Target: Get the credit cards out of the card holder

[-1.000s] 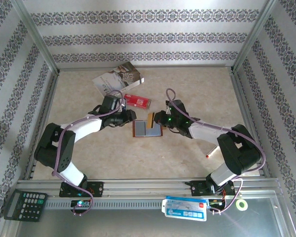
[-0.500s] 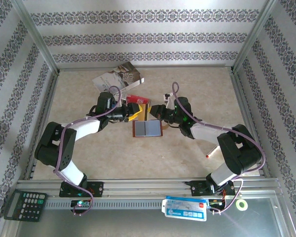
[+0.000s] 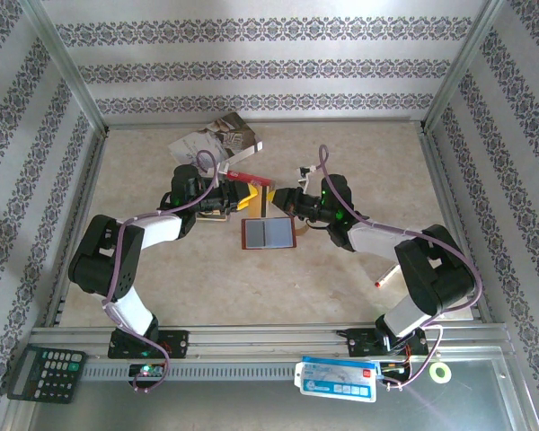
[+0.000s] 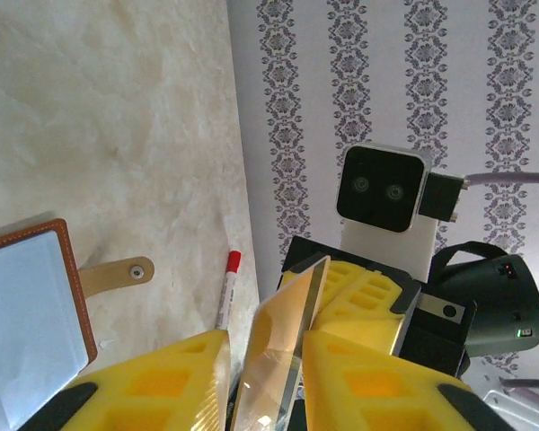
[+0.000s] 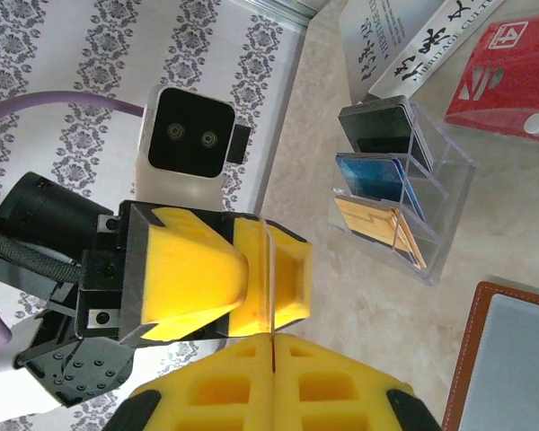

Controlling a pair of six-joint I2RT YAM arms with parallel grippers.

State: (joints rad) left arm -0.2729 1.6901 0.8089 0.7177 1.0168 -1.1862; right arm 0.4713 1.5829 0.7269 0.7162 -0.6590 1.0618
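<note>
Two jaw pairs meet at one gold credit card (image 4: 283, 323): left gripper (image 4: 265, 386) still closing, right gripper (image 5: 271, 359) closed to card thickness. Booklet (image 5: 413, 36) lettering unreadable.

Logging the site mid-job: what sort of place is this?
Probably a lab robot cell: aluminium frame, wallpaper-print panels on three sides, left arm and right arm bolted to a rail at the table edge.

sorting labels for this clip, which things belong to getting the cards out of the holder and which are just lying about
Job: card holder, lying open; gold card, gripped by right tool, left tool closing on it; probably the clear stand holding three cards.
Lying about: booklet, red packet, pen, calculator, tape roll.
</note>
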